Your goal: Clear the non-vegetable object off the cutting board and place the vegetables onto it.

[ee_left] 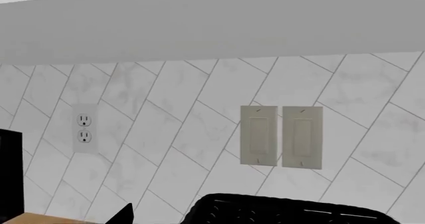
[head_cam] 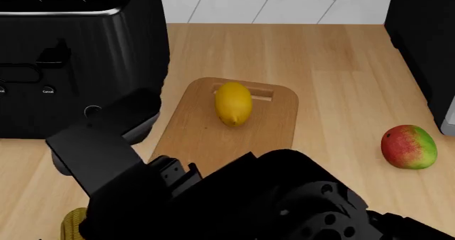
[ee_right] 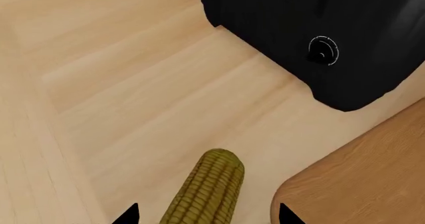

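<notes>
The cutting board (head_cam: pixel 213 133) lies mid-counter with the yellow lemon on it near the slot handle. The red-green fruit (head_cam: pixel 408 146) sits on the counter to the board's right, off the board. The corn cob (ee_right: pixel 207 191) lies on the counter beside the board's corner (ee_right: pixel 359 184). Only its tip shows in the head view (head_cam: pixel 71 224), at the bottom left. My right gripper (ee_right: pixel 206 216) is open, its tips on either side of the cob, not closed on it. My left gripper (ee_left: pixel 206 216) is raised, faces the tiled wall and holds nothing.
A black toaster (head_cam: pixel 71 53) stands left of the board, close to the corn (ee_right: pixel 319 35). A dark appliance (head_cam: pixel 427 37) stands at the far right. My arms (head_cam: pixel 284 202) hide the board's near end. The tiled wall has an outlet (ee_left: pixel 83 128) and switches (ee_left: pixel 282 136).
</notes>
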Available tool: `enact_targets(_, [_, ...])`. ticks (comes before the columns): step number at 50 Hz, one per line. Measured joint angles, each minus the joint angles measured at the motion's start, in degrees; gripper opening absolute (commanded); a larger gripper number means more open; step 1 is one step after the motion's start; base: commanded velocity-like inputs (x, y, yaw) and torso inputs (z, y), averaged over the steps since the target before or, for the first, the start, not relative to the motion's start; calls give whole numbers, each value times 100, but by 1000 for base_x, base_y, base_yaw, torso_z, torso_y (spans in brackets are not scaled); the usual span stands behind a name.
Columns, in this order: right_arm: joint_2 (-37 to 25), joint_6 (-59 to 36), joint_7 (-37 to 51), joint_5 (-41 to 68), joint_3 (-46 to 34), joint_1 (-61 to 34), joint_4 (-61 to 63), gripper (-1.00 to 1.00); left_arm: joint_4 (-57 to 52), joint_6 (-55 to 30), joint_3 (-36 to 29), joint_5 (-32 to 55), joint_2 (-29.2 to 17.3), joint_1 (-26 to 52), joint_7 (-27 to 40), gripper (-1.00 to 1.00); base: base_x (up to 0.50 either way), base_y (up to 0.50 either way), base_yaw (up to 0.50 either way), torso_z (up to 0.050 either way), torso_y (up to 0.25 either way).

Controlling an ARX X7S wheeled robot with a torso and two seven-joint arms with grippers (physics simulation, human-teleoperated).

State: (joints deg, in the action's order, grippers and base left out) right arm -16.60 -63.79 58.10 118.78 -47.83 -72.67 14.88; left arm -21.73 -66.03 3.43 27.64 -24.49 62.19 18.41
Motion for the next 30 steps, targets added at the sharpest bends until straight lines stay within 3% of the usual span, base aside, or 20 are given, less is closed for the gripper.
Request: enact_targets(30, [291, 114, -494, -395, -266, 479, -222, 100, -60, -83, 85, 86, -44, 33, 61, 100, 0, 0, 0, 0, 0])
